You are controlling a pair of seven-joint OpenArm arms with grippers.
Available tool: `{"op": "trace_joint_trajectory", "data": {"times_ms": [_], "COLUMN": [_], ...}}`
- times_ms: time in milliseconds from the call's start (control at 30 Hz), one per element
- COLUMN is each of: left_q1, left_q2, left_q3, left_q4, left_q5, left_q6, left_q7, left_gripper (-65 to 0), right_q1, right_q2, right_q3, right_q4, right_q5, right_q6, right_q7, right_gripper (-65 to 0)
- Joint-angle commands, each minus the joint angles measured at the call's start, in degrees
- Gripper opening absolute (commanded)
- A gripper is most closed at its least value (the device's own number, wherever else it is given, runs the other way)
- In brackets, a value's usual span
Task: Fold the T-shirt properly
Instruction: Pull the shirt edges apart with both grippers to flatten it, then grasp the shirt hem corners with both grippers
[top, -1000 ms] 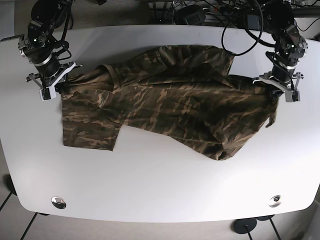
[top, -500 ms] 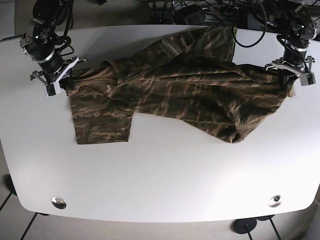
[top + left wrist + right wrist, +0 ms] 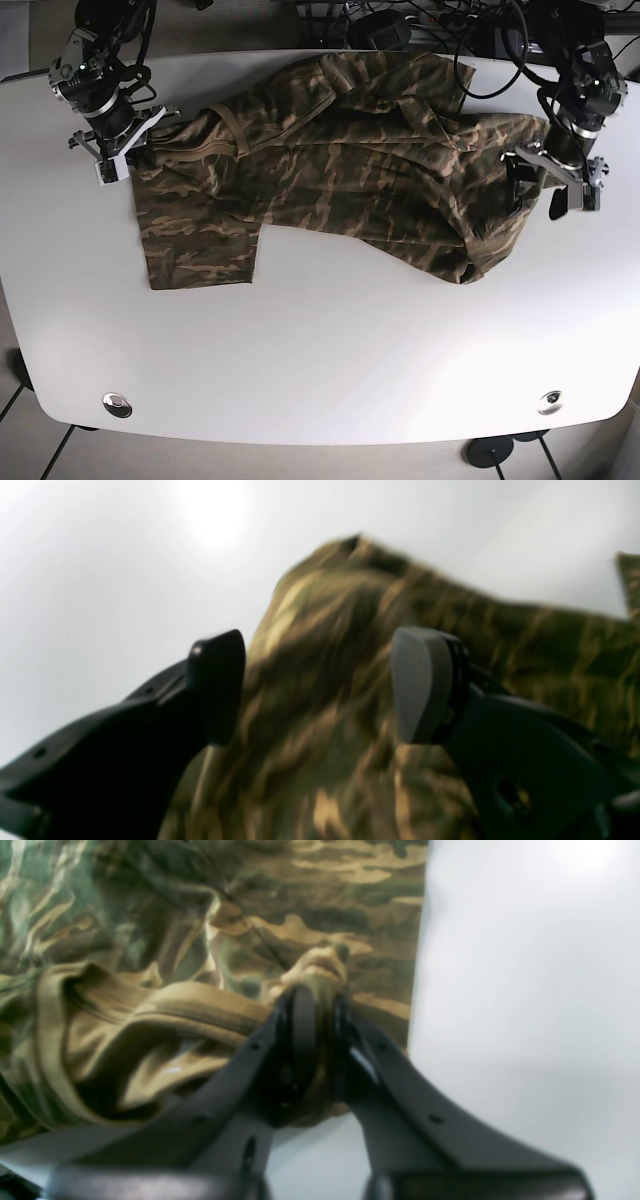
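Note:
The camouflage T-shirt (image 3: 330, 150) lies rumpled across the far half of the white table (image 3: 330, 350), with one sleeve (image 3: 200, 255) pointing toward the front. My right gripper (image 3: 118, 158) at the base view's left is shut on the shirt's tan-lined edge (image 3: 200, 1010); its jaws (image 3: 312, 1000) pinch the cloth. My left gripper (image 3: 537, 195) at the base view's right is open over the shirt's right edge. In the left wrist view it (image 3: 317, 680) has blurred camouflage cloth (image 3: 325, 760) below the gap, with neither finger closed on it.
Cables and equipment (image 3: 420, 25) crowd the table's far edge, close to the shirt's top. Two metal fittings (image 3: 118, 404) (image 3: 549, 402) sit near the front corners. The bare table surface lies in front of the shirt.
My left gripper has opened and let go of the shirt's right edge, which has dropped onto the table. My right gripper still holds its edge and has shifted slightly toward the back.

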Motion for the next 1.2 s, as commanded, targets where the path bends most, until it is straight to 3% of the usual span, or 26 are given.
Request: {"op": "trace_joint_trajectory", "data": {"times_ms": [33,167,300,467,533,733,867,1067,1133,1200], "left_q1": [-7.7,-20.6,-33.2,-45.8,-47.8,-43.4,-39.0,-37.2,-37.4,-37.5], "left_q2": [-0.7,-0.6,-0.6,-0.6,-0.6,-0.7,-0.6,-0.6,-0.6,-0.6], "left_q3": [2.9,9.5,14.2,14.5,14.5,19.7,19.6,19.8,19.8,19.8], "left_q4": [-3.5,-16.0,-33.4,-60.5,-67.4,-66.8,-61.6,-59.4,-59.4,-59.4], "left_q5": [1.7,9.6,13.9,19.1,20.3,19.9,19.8,20.1,20.1,20.1], "left_q6": [0.3,0.3,0.3,0.1,-0.1,-0.8,-6.2,-6.2,-6.2,-6.1], "left_q7": [-1.5,-1.6,-2.1,-10.8,-11.7,-11.5,-7.2,-6.9,-7.0,-7.1], "left_gripper": [-21.8,-21.8,-21.8,-21.8,-21.8,-23.3,-26.0,-26.1,-34.0,-50.3], "right_q1": [0.5,0.6,1.3,1.4,1.4,1.4,1.9,2.1,2.1,2.1], "right_q2": [0.5,0.4,0.3,0.3,0.3,0.2,0.2,0.2,0.2,0.2], "right_q3": [0.2,0.2,0.2,0.4,0.4,0.4,0.4,0.4,0.4,0.4], "right_q4": [1.2,1.2,1.1,1.2,1.2,1.2,1.3,1.3,1.3,1.3], "right_q5": [0.5,0.6,0.6,0.6,0.6,0.6,0.6,0.6,0.6,0.6], "right_q6": [-0.07,-0.07,-0.07,-0.07,-0.07,-0.07,-0.07,-0.07,-0.07,-0.07], "right_q7": [1.3,1.3,1.3,1.4,1.5,1.6,1.6,1.6,1.6,1.6], "right_gripper": [-62.8,-62.8,-62.8,-62.8,-62.8,-62.8,-62.8,-62.8,-62.8,-62.8]}}
